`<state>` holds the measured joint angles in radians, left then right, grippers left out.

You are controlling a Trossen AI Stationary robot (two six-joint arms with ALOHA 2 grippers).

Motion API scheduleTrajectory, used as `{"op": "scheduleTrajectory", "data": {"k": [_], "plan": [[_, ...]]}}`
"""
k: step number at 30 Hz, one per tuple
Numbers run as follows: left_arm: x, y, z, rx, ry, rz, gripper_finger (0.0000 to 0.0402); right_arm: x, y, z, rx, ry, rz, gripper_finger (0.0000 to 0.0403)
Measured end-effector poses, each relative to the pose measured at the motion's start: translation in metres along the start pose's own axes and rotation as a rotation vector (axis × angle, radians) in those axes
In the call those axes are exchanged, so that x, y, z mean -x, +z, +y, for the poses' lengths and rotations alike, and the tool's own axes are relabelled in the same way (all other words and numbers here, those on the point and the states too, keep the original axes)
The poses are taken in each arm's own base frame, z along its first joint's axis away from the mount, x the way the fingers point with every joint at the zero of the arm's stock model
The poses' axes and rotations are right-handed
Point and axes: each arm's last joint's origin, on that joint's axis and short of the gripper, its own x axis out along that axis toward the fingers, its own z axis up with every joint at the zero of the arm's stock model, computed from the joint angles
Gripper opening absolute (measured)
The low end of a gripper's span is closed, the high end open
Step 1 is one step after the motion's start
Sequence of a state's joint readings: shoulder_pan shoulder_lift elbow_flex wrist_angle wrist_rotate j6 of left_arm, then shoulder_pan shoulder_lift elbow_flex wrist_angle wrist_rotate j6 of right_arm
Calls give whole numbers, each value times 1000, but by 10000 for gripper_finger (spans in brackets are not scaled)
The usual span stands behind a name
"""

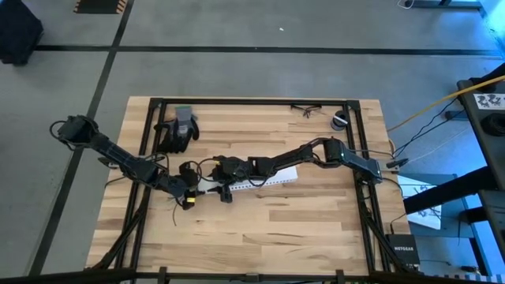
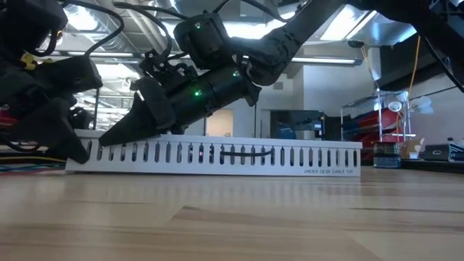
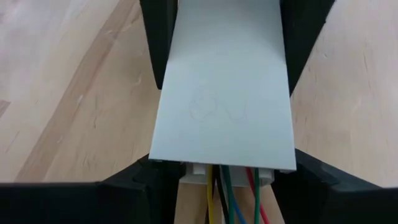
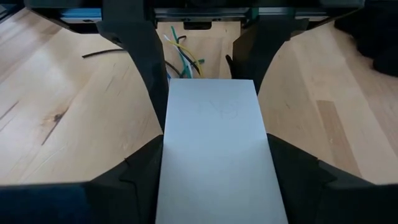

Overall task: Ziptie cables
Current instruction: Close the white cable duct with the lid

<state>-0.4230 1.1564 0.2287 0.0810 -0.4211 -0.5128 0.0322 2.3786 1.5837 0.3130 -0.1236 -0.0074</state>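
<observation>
A white slotted channel (image 1: 272,176) lies flat on the wooden table (image 1: 300,229), capped by a plain white lid (image 3: 224,93). The cables (image 3: 230,196), yellow, green, red and dark, run out of its left end; they also show as the thin wires (image 4: 183,53) beyond the lid. My left gripper (image 3: 224,165) closes on that end from the table's left, and my right gripper (image 4: 214,146) closes on the channel just to the right of it. Both grippers crowd the channel's left end (image 2: 80,152) in the low view. One ziptie (image 4: 102,54) lies loose on the wood. My left gripper pinches the channel's two long sides at its left end (image 3: 163,160) between its fingers. It comes slanting down from the table's left, fingers along the channel. The channel stays flat on the table. My right gripper pinches the channel's two long sides (image 4: 164,146) a little in from the left end. It slants down from the table's right, fingers running along the channel. The channel rests level on the wood.
A black glove (image 1: 178,126) lies at the far left, with glasses (image 1: 305,109) and a small round object (image 1: 339,120) at the far right. Dark frame rails (image 1: 357,142) border the table. Bare wood stretches along the near side.
</observation>
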Motion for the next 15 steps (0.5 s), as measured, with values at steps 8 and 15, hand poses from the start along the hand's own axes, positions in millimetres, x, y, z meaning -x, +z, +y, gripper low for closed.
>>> {"op": "scheduleTrajectory", "data": {"k": [8,15], "plan": [[-1,1,1,34,6,1,208,0,0,0,-5,-1,-4,230],[-1,1,2,46,13,0,208,-1,-1,0,-6,9,2,230]]}}
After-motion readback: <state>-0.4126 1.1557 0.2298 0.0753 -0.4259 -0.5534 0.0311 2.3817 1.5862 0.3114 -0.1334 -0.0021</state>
